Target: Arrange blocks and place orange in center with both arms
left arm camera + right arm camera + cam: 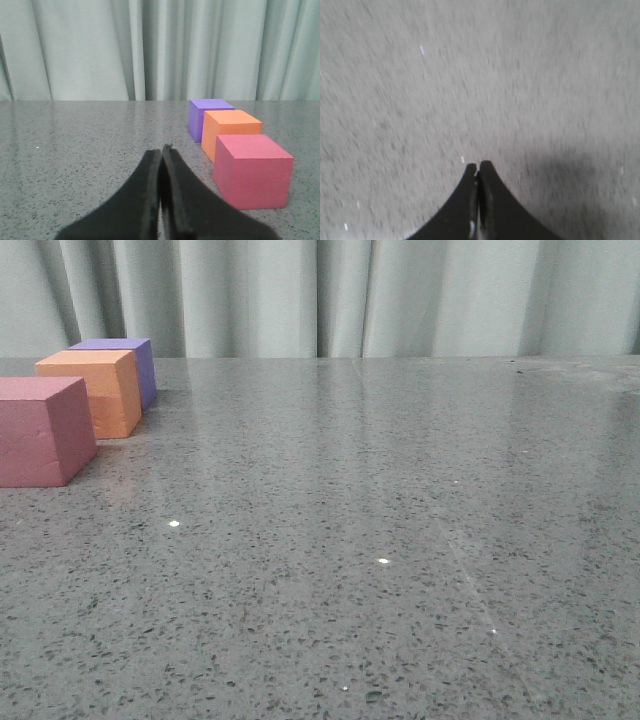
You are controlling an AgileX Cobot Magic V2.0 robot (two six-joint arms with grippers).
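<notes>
Three foam cubes lined up at the left of a speckled grey table, both grippers closed and empty.

The grey speckled table [400,540] is backed by a pale pleated curtain [330,295]. At the table's left side, a row of three cubes is seen running from near to far: the pink-red cube [40,430] nearest and cut off by the frame edge, the orange cube [95,390] in the middle, the purple cube [130,358] farthest, by the curtain. Neighbouring cubes are set close together; whether they touch cannot be told. The left gripper [161,150] is shown just beside the row and apart from it, low over the table, its jaws pressed together on nothing. The right gripper [478,165] is shown above bare table, its jaws likewise shut on nothing; that view is blurred.
</notes>
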